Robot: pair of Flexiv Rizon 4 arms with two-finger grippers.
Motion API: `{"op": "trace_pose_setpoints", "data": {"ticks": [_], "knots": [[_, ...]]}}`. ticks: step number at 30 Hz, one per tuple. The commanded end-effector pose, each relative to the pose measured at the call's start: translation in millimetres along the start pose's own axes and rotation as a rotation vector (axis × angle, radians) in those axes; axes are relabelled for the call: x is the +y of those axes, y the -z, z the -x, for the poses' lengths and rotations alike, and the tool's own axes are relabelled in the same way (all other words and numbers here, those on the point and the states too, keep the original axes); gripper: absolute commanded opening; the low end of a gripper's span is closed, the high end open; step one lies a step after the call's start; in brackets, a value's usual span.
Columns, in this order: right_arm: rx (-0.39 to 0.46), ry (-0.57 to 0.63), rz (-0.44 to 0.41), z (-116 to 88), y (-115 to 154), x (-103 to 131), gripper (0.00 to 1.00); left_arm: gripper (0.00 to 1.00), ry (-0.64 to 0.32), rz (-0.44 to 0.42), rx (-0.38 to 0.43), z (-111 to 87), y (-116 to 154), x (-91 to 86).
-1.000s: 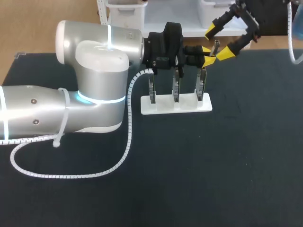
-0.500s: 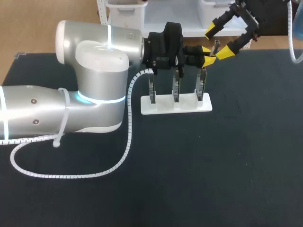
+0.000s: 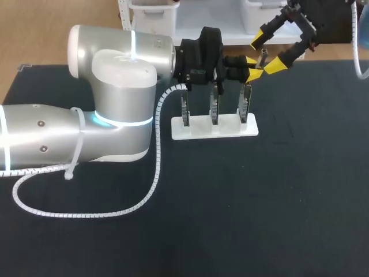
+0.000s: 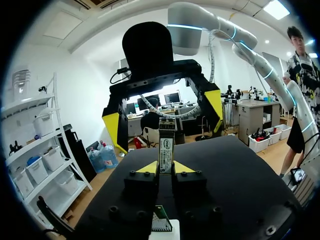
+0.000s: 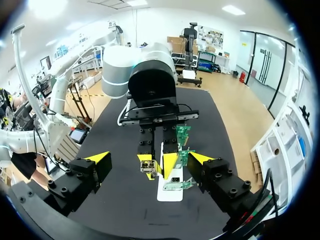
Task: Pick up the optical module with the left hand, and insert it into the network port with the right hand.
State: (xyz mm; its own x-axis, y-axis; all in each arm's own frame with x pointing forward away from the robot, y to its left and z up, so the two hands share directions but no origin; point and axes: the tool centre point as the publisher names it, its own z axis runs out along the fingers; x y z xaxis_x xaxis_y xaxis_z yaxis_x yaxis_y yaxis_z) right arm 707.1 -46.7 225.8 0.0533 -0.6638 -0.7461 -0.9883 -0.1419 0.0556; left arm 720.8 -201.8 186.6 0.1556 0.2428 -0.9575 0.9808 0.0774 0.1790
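Note:
The optical module [image 3: 263, 55] is a slim metal piece held upright above the table's far edge. In the left wrist view my left gripper [image 4: 166, 168] is shut on the module [image 4: 166, 145], one yellow tip on each side of it. From the head view, my left gripper [image 3: 252, 67] sits just above the white stand [image 3: 199, 131]. My right gripper [image 3: 266, 52] hangs at the far right, open, its fingers wide on either side of the module without touching it. In the right wrist view my right gripper [image 5: 149, 159] faces my left gripper [image 5: 156, 162] and the module [image 5: 148, 169].
The white stand carries three upright green boards [image 3: 214, 107] in a row below my left gripper. My left arm [image 3: 109, 92], trailing a white coiled cable [image 3: 155, 173], covers the left of the dark table [image 3: 277, 202].

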Motion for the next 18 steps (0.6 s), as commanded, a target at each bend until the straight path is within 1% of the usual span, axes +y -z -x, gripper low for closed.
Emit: {"op": "trace_pose_setpoints", "data": {"ticks": [1, 8, 9, 10, 11, 12, 14, 17, 18], "knots": [[-0.002, -0.001, 0.001, -0.7, -0.4, 0.8, 1.00, 0.00, 0.001, -0.006, 0.004, 0.4, -0.4, 2.4], [-0.002, -0.001, 0.001, -0.7, -0.4, 0.8, 1.00, 0.00, 0.001, -0.006, 0.004, 0.4, -0.4, 2.4], [-0.002, -0.001, 0.001, -0.7, -0.4, 0.8, 0.94, 0.00, 0.001, -0.006, 0.004, 0.4, -0.4, 2.4], [-0.002, -0.001, 0.001, -0.7, -0.4, 0.8, 0.64, 0.00, 0.001, -0.006, 0.004, 0.4, -0.4, 2.4], [-0.002, -0.001, 0.001, -0.7, -0.4, 0.8, 0.45, 0.00, 0.001, -0.006, 0.004, 0.4, -0.4, 2.4], [-0.002, -0.001, 0.001, -0.7, -0.4, 0.8, 0.38, 0.00, 0.001, -0.006, 0.004, 0.4, -0.4, 2.4], [-0.002, -0.001, 0.001, -0.7, -0.4, 0.8, 0.33, 0.00, 0.001, -0.006, 0.004, 0.4, -0.4, 2.4], [-0.002, -0.001, 0.001, -0.7, -0.4, 0.8, 0.31, 0.00, 0.001, -0.006, 0.004, 0.4, -0.4, 2.4], [-0.002, -0.001, 0.001, -0.7, -0.4, 0.8, 0.27, 0.00, 0.001, -0.006, 0.004, 0.4, -0.4, 2.4]]}}
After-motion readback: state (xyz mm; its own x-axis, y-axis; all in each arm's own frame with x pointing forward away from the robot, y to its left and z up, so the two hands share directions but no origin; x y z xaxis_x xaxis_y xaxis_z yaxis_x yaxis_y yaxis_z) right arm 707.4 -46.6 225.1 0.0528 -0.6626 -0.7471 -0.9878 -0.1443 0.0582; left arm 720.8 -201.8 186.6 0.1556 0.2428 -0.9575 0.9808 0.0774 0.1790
